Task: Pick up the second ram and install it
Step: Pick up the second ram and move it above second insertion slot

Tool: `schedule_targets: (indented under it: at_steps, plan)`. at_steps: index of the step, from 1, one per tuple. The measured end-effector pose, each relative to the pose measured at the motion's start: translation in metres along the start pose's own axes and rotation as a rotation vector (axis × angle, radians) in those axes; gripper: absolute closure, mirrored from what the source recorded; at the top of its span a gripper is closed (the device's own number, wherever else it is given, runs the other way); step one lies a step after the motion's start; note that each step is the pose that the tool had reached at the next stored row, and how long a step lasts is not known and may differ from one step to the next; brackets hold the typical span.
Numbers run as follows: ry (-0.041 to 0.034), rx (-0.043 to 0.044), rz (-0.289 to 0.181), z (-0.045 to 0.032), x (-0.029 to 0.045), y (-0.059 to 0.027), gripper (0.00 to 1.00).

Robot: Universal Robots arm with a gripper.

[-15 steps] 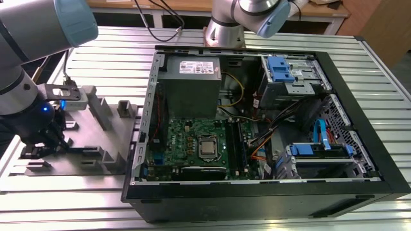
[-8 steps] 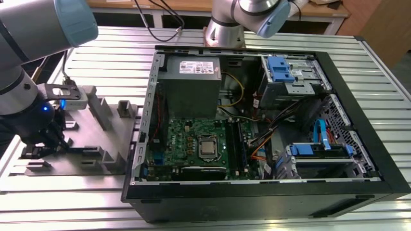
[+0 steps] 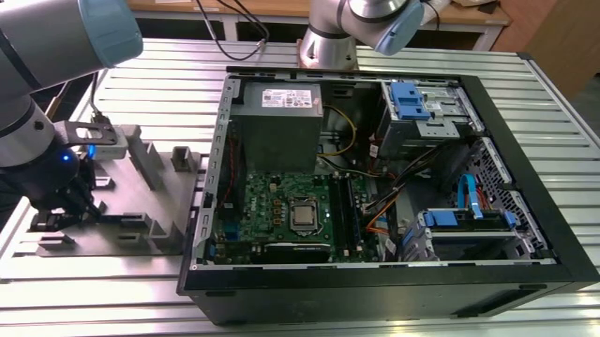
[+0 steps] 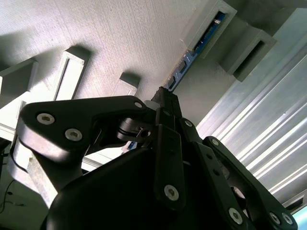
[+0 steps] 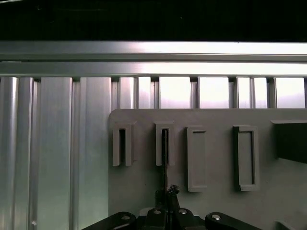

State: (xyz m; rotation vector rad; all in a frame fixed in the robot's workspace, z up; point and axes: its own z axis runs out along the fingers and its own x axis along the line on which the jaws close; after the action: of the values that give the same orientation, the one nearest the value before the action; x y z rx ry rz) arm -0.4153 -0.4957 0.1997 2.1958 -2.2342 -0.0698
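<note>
The second ram [image 4: 192,52] is a slim dark board with a blue edge. It stands on edge in the grey tray [image 3: 140,232], its far end inside a grey slot post [image 4: 211,28]. In the first wrist view the ram [image 5: 164,153] is a thin dark line running from a post to my fingers. My gripper [image 4: 165,98] is shut on the near end of the stick, and the first wrist view shows the gripper [image 5: 166,191] pinching it edge-on. In the exterior view my gripper [image 3: 66,207] is low over the tray, at that view's left.
An open computer case [image 3: 525,232] lies at the exterior view's right of the tray, with its green motherboard [image 3: 281,207] and dark memory slots [image 3: 349,210] exposed. Grey upright posts [image 3: 150,165] rise from the tray. A second arm's base [image 3: 333,35] stands behind the case on the slatted metal table [image 3: 94,302].
</note>
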Motion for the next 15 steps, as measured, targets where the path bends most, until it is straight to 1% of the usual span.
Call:
schedule_targets:
  at_steps: [5, 8, 15]
  plan:
    - [0.0, 0.0001, 0.0, -0.0001, 0.0, 0.0, 0.91]
    - [0.0002, -0.0002, 0.0, -0.0018, 0.0, 0.0001, 0.91]
    - [0.0, 0.0, 0.0, -0.0109, -0.0003, 0.0004, 0.91]
